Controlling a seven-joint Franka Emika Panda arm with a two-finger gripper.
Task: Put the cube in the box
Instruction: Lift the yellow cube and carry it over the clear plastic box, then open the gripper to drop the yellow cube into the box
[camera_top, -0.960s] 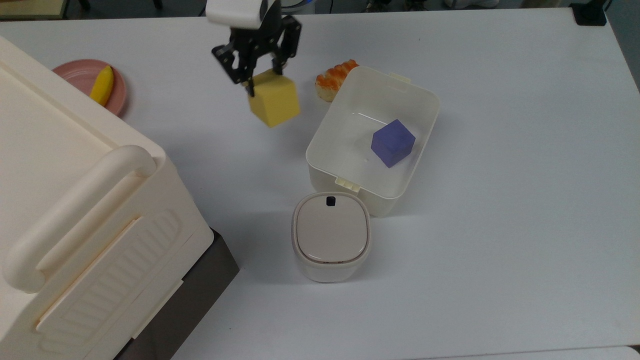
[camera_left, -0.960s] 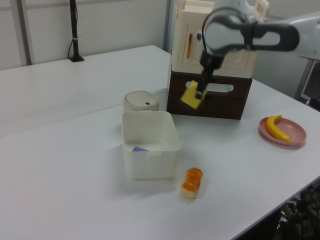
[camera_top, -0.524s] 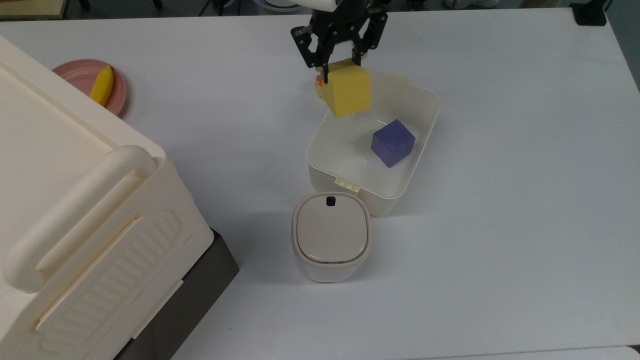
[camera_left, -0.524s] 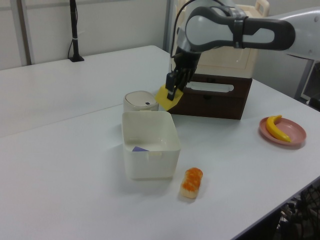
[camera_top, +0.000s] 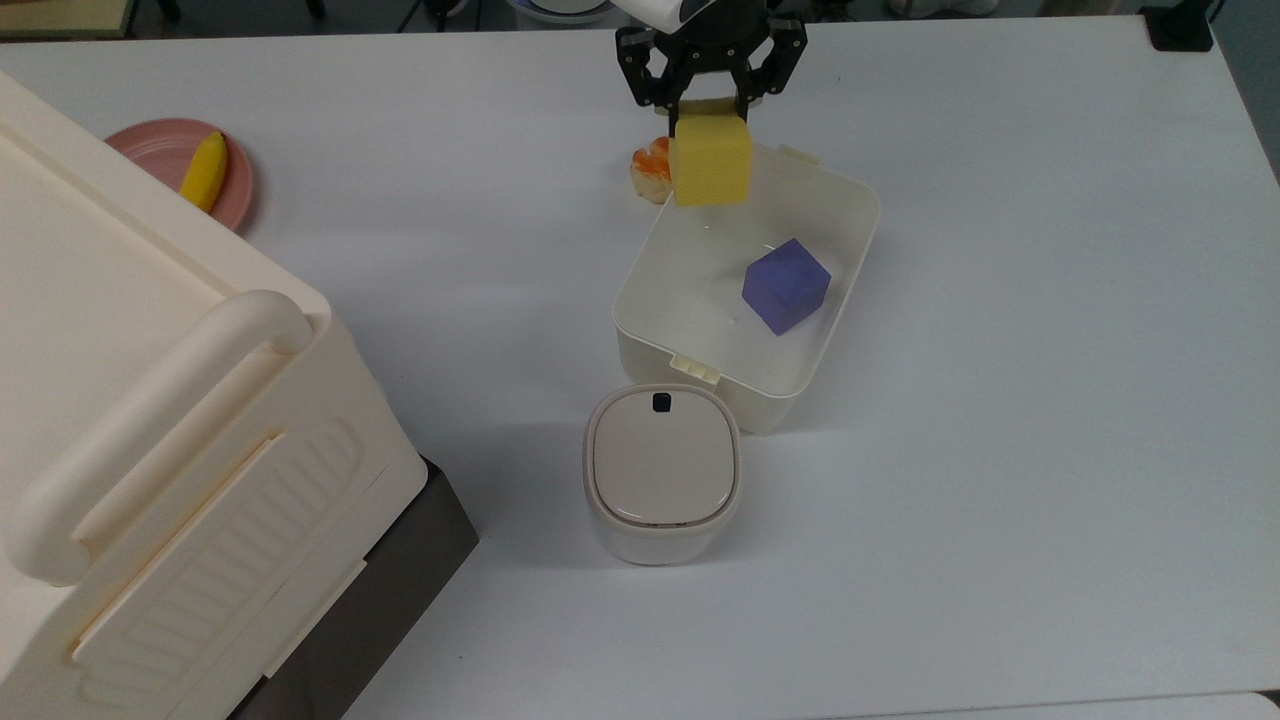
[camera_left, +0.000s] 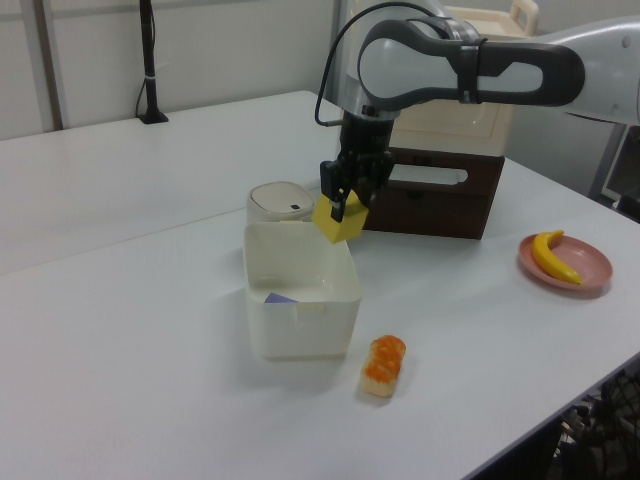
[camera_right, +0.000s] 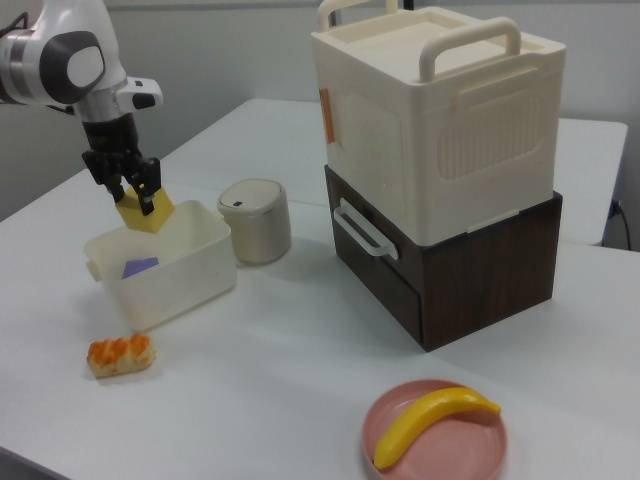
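One pincer (camera_top: 711, 103) pinches the cube (camera_top: 711, 164) above the box (camera_top: 655, 265) rim, purple cube (camera_top: 786, 285) inside; carry step, next is release.

No readable text

You'll find no legible words, labels, brand marks or numbers on any object or surface in these views.

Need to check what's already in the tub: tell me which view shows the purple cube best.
The top view: the matte purple cube shows whole on the floor of the white translucent plastic box. The left view and the right view show a sliver past the walls.
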